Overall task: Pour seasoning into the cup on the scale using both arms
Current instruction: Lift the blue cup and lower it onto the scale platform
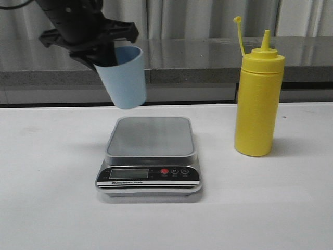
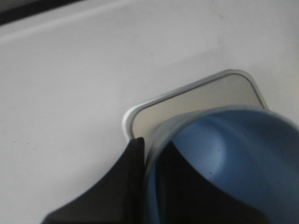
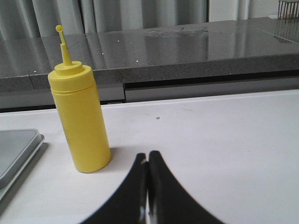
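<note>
Upper left of frame: left end effector (image 1: 106,49) clamped on tilted cup (image 1: 124,78), aloft above bare scale (image 1: 150,156); seasoning (image 1: 258,101) upright on desk (image 1: 47,208) at right, untouched; right end effector (image 3: 148,161) closed, empty; placing, pouring ahead

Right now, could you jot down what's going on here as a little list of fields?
cup: pale blue, tilted, held in the air above the scale
left gripper: shut on cup
scale: on table, platform bare
bottle: yellow, upright, right of scale, cap off nozzle
right gripper: shut, empty, near bottle, not touching
</note>
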Controlling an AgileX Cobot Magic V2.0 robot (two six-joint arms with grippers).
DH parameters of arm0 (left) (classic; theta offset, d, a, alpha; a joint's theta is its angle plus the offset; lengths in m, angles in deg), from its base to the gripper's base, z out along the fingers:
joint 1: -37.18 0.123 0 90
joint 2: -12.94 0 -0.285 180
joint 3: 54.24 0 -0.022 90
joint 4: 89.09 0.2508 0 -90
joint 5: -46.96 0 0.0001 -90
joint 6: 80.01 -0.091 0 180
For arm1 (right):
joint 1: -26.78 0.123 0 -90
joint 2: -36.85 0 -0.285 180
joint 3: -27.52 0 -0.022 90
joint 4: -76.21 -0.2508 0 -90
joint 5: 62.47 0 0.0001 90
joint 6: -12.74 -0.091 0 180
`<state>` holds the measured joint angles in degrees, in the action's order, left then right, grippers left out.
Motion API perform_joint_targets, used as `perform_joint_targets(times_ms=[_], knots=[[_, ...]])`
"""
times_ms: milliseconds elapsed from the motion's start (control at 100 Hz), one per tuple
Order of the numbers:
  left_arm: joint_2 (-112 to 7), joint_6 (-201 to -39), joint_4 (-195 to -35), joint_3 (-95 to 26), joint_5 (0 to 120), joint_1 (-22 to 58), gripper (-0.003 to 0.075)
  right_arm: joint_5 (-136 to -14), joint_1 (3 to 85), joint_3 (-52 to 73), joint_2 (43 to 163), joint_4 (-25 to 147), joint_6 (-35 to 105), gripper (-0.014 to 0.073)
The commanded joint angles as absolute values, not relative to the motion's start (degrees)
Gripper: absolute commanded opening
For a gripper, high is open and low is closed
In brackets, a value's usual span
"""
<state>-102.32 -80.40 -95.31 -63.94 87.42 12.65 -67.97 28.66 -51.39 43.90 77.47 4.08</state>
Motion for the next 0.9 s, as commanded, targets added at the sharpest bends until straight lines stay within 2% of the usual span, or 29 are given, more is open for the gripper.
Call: perform_joint_targets(times_ms=[0,260,330,480,550,890], knots=[[-101.73,-80.48,-96.33,-67.50,87.88,10.76,-0.0020,-63.51,28.42,-50.26,43.06,77.99,4.79,-0.0069],[-105.24,-80.48,-96.82,-69.28,89.85,9.37,-0.0007,-63.51,28.42,-50.26,43.06,77.99,4.79,-0.0069],[-105.51,-80.48,-96.82,-69.36,89.89,9.37,0.0051,-63.51,28.42,-50.26,43.06,77.99,4.79,-0.0069],[-105.51,-80.48,-97.18,-69.70,89.78,9.48,0.0286,-63.51,28.42,-50.26,43.06,77.99,4.79,-0.0069],[-105.51,-80.48,-97.18,-70.26,89.67,9.48,0.0340,-63.51,28.42,-50.26,43.06,77.99,4.79,-0.0069],[-101.19,-80.01,-97.18,-70.74,88.53,9.48,0.0332,-63.51,28.42,-50.26,43.06,77.99,4.79,-0.0069]])
